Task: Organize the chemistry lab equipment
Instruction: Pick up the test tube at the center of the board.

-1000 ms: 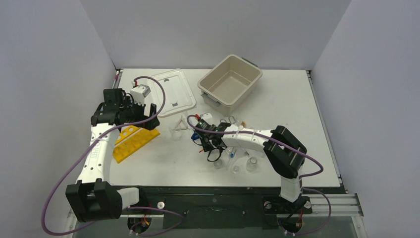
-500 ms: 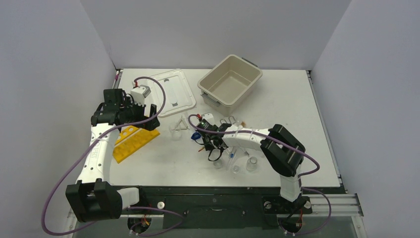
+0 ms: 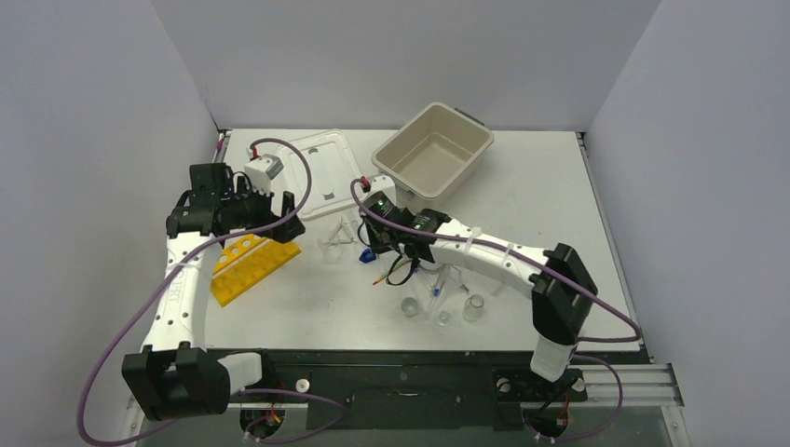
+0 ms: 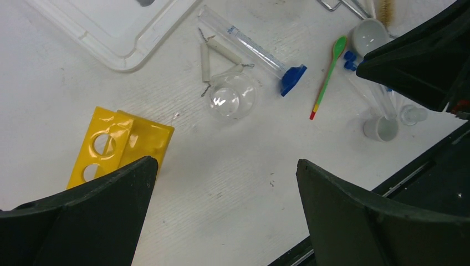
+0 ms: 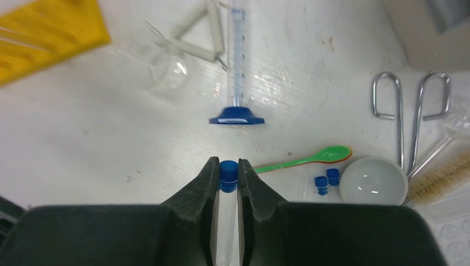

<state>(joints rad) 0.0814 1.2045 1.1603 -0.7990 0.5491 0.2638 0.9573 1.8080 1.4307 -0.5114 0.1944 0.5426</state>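
1. Bare table [image 4: 221,183] lies open between the yellow rack [image 4: 119,144] and the green spatula [image 4: 328,77].
2. Straight ahead of the right gripper [image 5: 228,166] and its capped tube [image 5: 226,216], the graduated cylinder [image 5: 237,66] lies lengthwise, blue base nearest.
3. Rightward, blue caps [image 5: 327,180], a white dish [image 5: 373,180] and tongs [image 5: 410,111] crowd together.

Lab bench [image 3: 559,205] w/ tube rack [image 3: 244,268], cylinder [image 5: 237,61]

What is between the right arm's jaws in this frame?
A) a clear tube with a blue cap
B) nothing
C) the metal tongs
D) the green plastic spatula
A: in the right wrist view the right jaws are shut on the clear tube with a blue cap.
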